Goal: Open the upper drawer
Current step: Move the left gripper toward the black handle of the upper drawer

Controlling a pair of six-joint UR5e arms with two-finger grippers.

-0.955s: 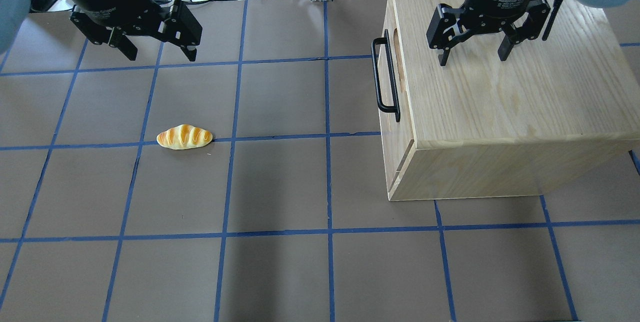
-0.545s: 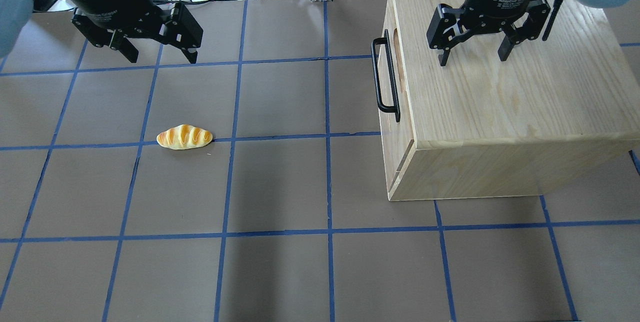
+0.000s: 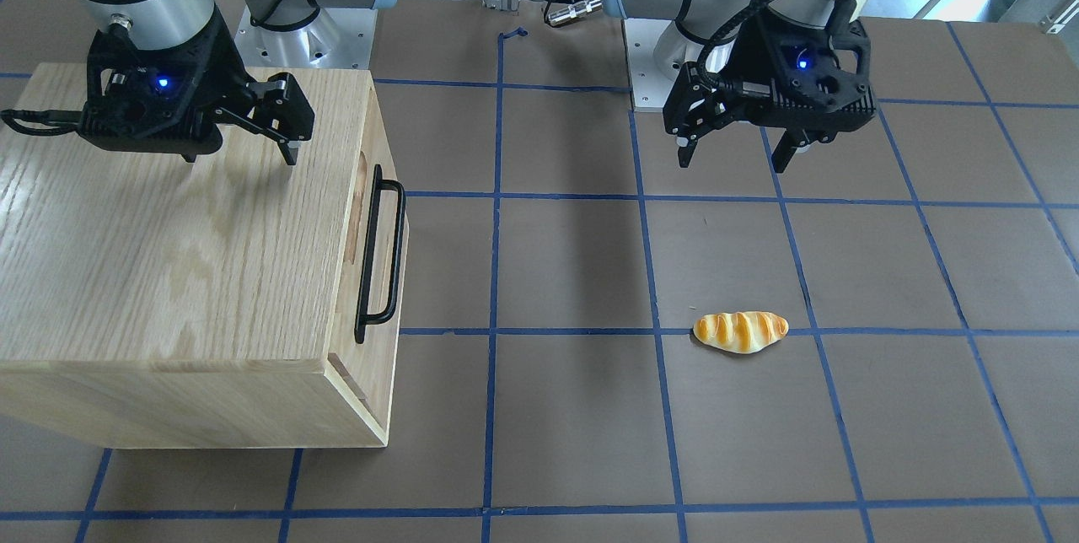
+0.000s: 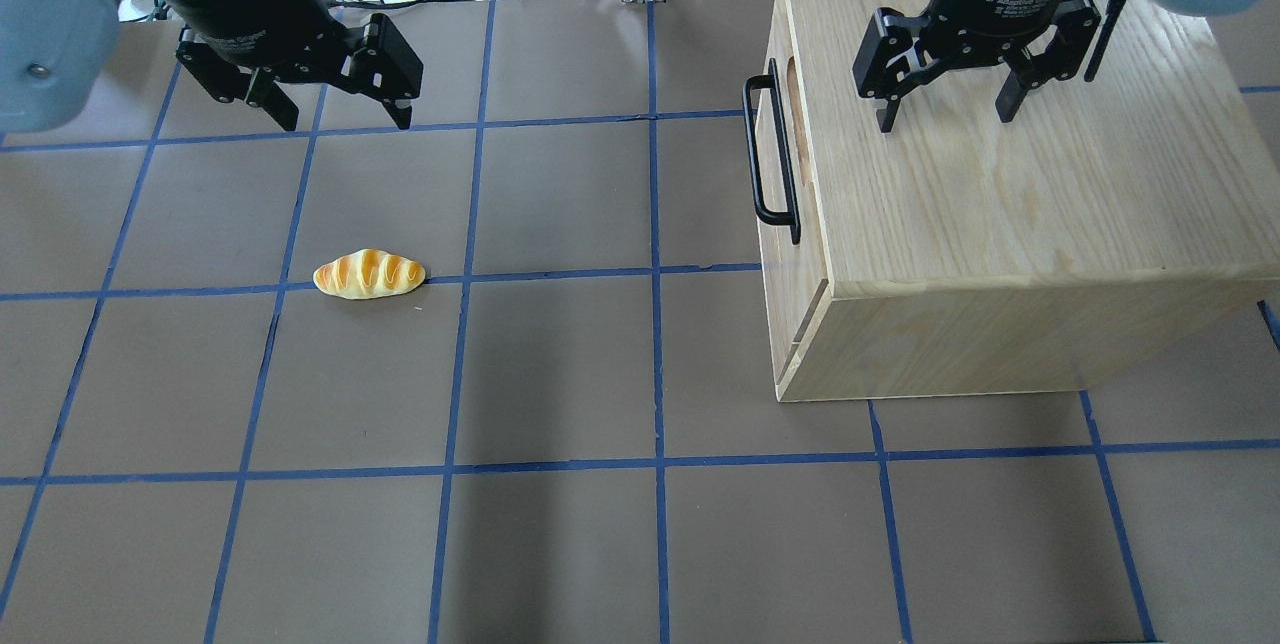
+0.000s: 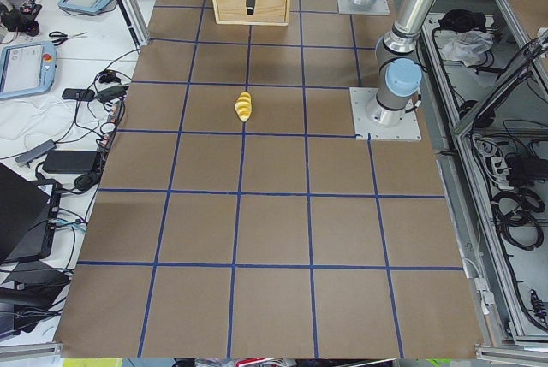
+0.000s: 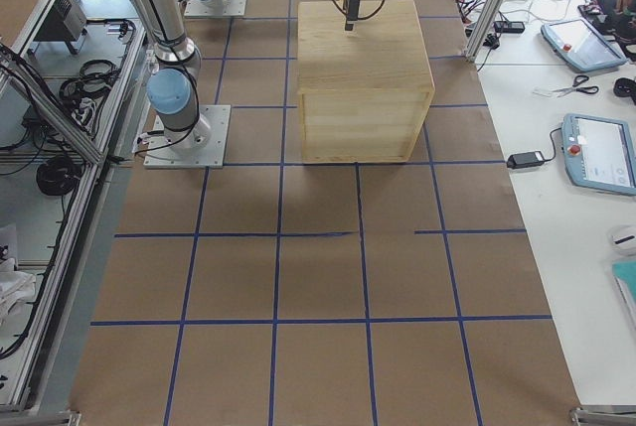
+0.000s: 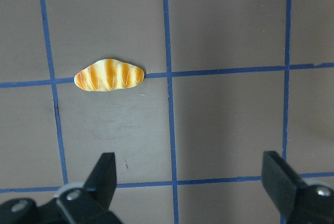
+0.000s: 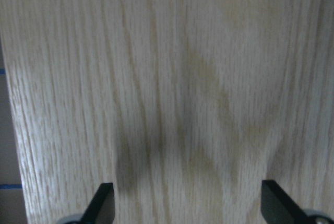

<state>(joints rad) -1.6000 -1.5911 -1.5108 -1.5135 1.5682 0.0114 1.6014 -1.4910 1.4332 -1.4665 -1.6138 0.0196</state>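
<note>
**Q:** How far along is the job?

**A:** It has barely begun. The light oak upper drawer [image 4: 778, 124], with its long black metal bar handle [image 4: 768, 159], sits shut in the oak cabinet [image 4: 1000, 214] by the right edge of the brown, blue-taped table [image 4: 560, 364].

**Q:** And the pincers?

**A:** Both are spread and empty. The right gripper [image 4: 945, 119] hovers over the cabinet top. The left gripper [image 4: 346, 119] hangs towards the left edge, apart from a striped golden bread roll [image 4: 369, 275]. The next move is probably to descend to the bar, clamp it and pull toward the table's middle.

**Q:** Any lettering?

**A:** "2F Adaptive" on the right wrist; the rest is unreadable.

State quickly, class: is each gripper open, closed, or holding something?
Left gripper: open, holding nothing.
Right gripper: open, holding nothing.
</note>
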